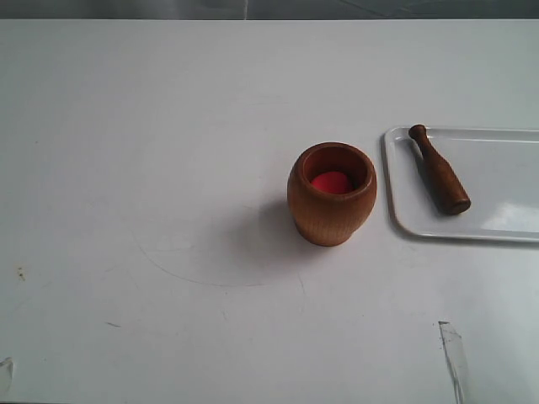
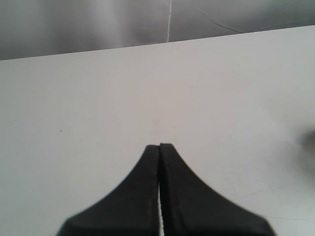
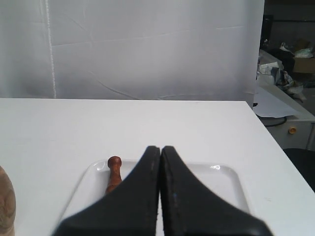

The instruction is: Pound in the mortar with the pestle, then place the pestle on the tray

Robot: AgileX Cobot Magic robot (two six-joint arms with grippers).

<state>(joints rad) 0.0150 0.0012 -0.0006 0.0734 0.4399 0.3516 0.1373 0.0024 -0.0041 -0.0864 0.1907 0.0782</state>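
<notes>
Both hands are pressed together and hold nothing: the left hand hangs over bare bench, and the right hand hangs on the near side of the tray, facing the far edge.

The bench is white. The tray lies flat toward its right edge. The mortar stands upright about midway between the near and far edges, just beside the tray's left rim but apart from it. The pestle lies aslant inside the tray by that rim, its knob toward the far edge and its thick end toward the near edge. A small red lump sits in the mortar and looks whole.

By my reading the pounding is over, and the pestle is back on the tray. The task calls for no next move.
</notes>
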